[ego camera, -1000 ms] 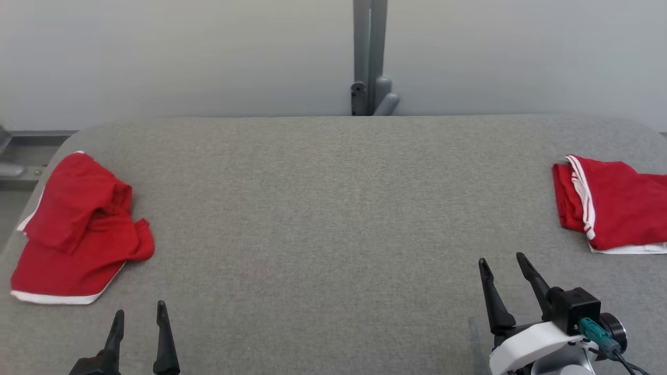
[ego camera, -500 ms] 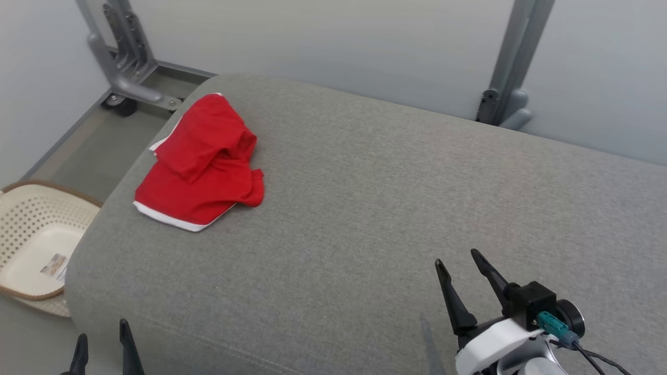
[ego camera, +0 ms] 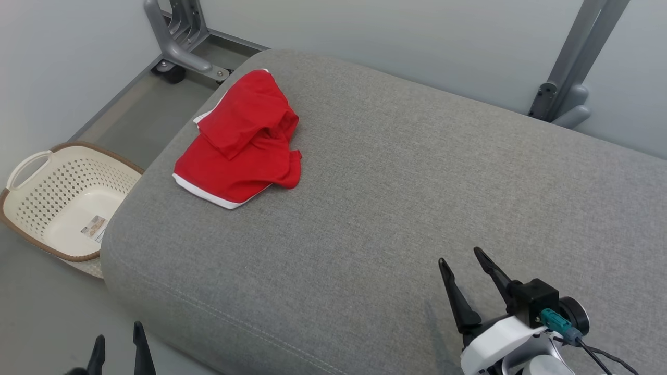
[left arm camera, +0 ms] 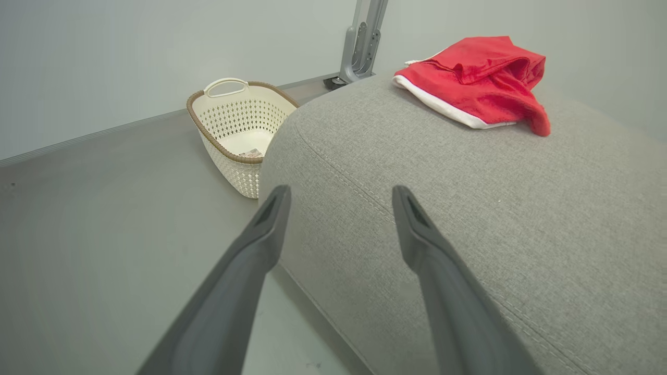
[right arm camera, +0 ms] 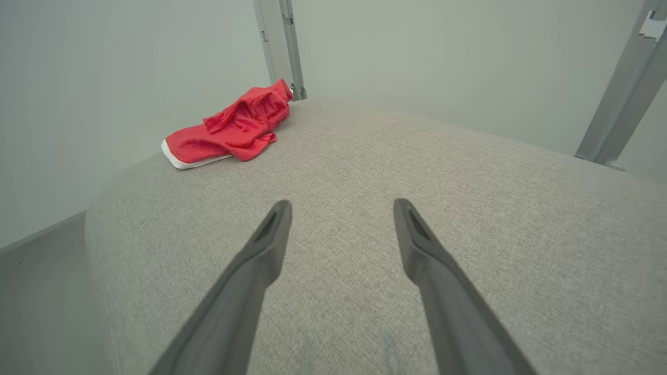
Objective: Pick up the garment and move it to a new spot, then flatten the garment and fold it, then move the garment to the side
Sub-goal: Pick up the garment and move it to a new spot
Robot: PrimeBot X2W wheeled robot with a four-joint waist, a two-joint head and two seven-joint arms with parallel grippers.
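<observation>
A crumpled red garment (ego camera: 242, 139) with white trim lies near the far left corner of the grey padded table (ego camera: 396, 198); it also appears as the red garment (left arm camera: 477, 78) in the left wrist view and the red garment (right arm camera: 232, 130) in the right wrist view. My left gripper (ego camera: 117, 346) is open at the lower left, off the table's front-left corner, above the floor; my left gripper (left arm camera: 338, 195) holds nothing. My right gripper (ego camera: 461, 260) stands open over the table's near right part, far from the garment; my right gripper (right arm camera: 341, 208) is empty.
A cream perforated laundry basket (ego camera: 31, 208) stands on the floor left of the table, also seen as the basket (left arm camera: 219, 133). Grey metal frame legs (ego camera: 177, 39) and a post (ego camera: 573, 78) stand behind the table against the pale wall.
The head camera has turned left: the garment now sits nearer the picture's middle, the basket has come into view, and the second red garment at the right has left the picture.
</observation>
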